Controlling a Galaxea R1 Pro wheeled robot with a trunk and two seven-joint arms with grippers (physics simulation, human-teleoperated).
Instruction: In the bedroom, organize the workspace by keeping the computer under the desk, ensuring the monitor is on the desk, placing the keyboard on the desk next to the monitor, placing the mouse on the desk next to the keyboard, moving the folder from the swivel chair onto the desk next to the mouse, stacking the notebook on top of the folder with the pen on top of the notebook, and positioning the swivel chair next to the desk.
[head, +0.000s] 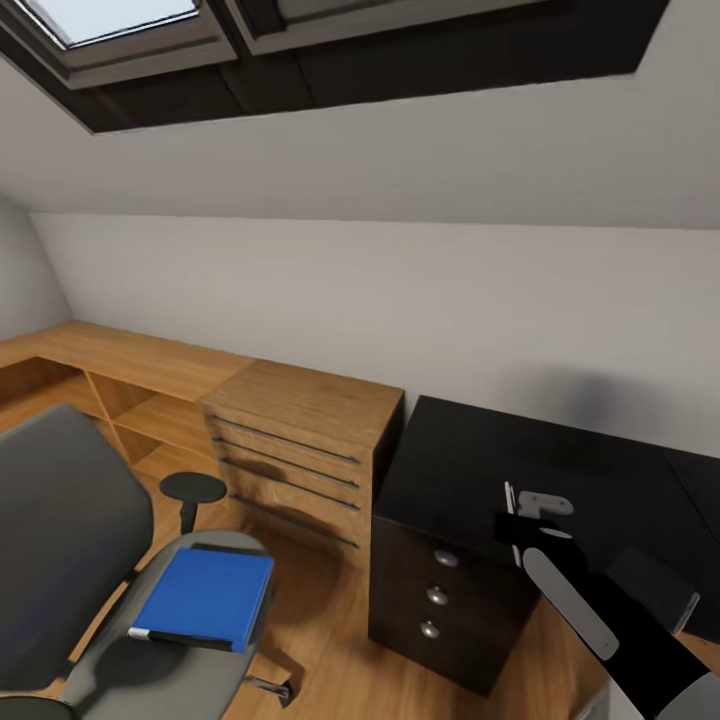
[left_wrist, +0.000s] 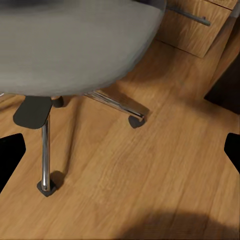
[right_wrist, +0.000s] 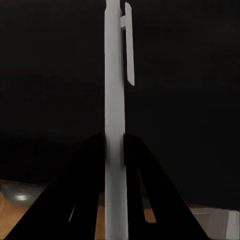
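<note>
A: What is the right gripper (right_wrist: 114, 150) doing?

B: Its two dark fingers are pressed tight on a thin white pen (right_wrist: 114, 90). The pen stands straight up between them, with its clip near the top.

A: Where is that in the head view?

B: Low and to the right. The right gripper (head: 516, 528) sits over the black desk (head: 470, 460), and the pen (head: 511, 515) pokes up from it.

A: And the left gripper?

B: In the left wrist view two black finger tips (left_wrist: 11, 152) sit at the far left and far right edges, wide apart, with nothing between them. Below them is the wood floor (left_wrist: 150, 185).

A: Where is the chair?

B: The grey chair (head: 70, 540) is in the lower left of the head view. Its shiny legs and little wheels (left_wrist: 135, 120) rest on the floor.

A: Is anything on the chair?

B: Yes, the blue folder (head: 205, 597) lies flat on the seat.

A: What is beside the desk?

B: A light wood cabinet (head: 300, 450) with long bar handles stands just left of it. The desk has three round silver knobs (head: 437, 595) on its drawers.
</note>
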